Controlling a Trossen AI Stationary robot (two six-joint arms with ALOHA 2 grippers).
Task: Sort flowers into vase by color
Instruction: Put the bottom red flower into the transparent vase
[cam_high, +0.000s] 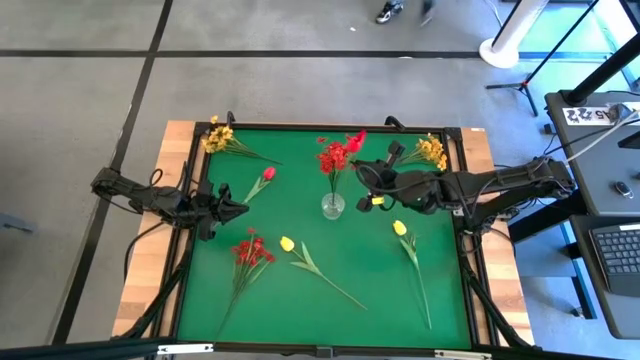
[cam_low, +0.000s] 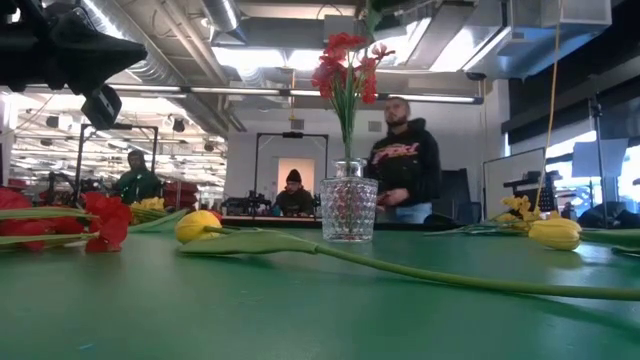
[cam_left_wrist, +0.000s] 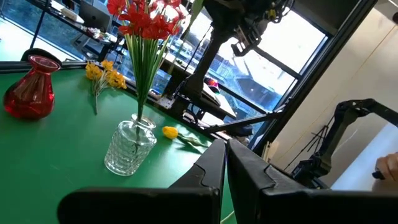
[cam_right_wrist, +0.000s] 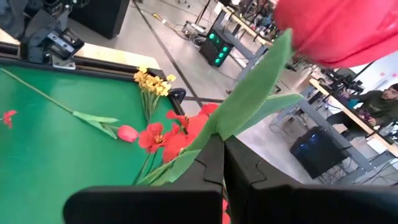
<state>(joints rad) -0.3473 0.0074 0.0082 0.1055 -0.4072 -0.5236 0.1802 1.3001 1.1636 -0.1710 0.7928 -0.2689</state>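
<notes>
The right gripper, clamped on a red tulip, hovers just beside the vase. A tilted stem could miss the narrow mouth or tip it. The left gripper waits closed, well apart.

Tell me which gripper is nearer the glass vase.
Right. The right gripper hangs just beside the vase, shut on a red tulip. The left gripper sits farther off, toward the table's left.
</notes>
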